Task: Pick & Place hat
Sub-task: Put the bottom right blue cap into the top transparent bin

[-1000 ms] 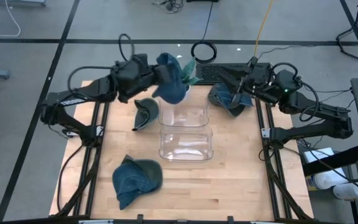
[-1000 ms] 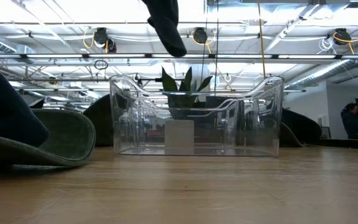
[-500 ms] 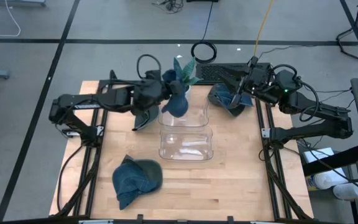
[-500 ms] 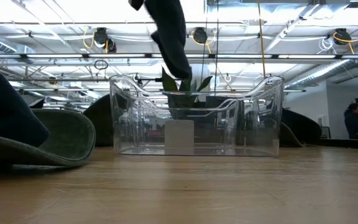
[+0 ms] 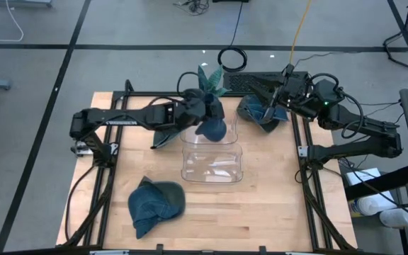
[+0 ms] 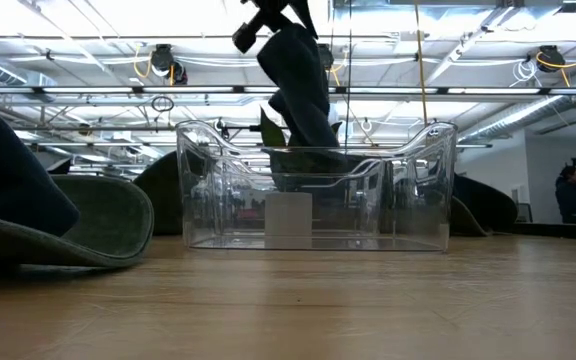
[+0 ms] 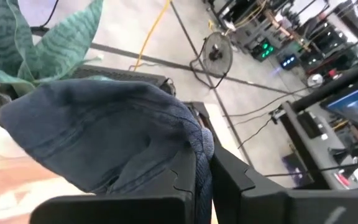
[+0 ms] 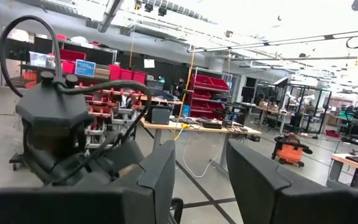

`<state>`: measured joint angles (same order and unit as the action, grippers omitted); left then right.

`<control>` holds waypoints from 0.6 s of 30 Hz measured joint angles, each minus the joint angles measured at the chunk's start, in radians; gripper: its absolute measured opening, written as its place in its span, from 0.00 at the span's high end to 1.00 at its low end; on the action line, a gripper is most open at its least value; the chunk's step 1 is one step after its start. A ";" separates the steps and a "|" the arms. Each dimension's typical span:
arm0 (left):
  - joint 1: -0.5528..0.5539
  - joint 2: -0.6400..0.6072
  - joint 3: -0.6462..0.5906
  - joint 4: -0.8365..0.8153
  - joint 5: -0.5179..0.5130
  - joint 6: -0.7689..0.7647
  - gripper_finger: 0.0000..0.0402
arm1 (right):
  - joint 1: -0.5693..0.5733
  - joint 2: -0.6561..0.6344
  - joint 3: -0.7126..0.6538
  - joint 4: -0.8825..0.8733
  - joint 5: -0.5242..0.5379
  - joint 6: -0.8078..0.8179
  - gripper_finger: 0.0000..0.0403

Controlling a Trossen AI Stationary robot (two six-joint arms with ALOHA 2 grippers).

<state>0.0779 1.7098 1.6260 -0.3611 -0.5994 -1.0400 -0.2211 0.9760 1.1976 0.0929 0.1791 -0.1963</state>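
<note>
The left end effector [image 5: 198, 113] is clamped on a dark blue hat [image 5: 211, 127], which hangs over the far end of the clear bin [image 5: 212, 172] at the table's [image 5: 275, 205] middle. To finish well, I would lower until the dangling cloth clears the rim and settles inside, then part the fingers. The right end effector [image 5: 278, 99], fingers apart, waits over another hat [image 5: 261, 113] at the far right.

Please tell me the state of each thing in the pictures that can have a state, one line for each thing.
left gripper: shut on the held hat, above the bin.
held hat: hanging, its lower end inside the bin.
clear bin: upright, open at the top.
right gripper: open, over the hat at the table's far right.
hat at the far right: lying on the table.
hat at the front: lying crumpled on the table.
</note>
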 joint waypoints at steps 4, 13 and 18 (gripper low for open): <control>0.014 0.010 0.000 -0.004 0.025 0.027 0.94 | 0.000 0.000 0.000 0.000 0.000 0.000 0.68; 0.024 0.020 -0.064 0.078 0.044 0.015 0.94 | 0.000 0.000 0.000 0.000 0.000 0.001 0.68; 0.025 0.021 -0.140 0.155 0.026 -0.027 0.94 | 0.000 0.000 0.000 0.000 -0.001 0.001 0.68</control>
<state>0.1024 1.7306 1.4856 -0.2063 -0.5737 -1.0669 -0.2207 0.9760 1.1976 0.0929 0.1783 -0.1955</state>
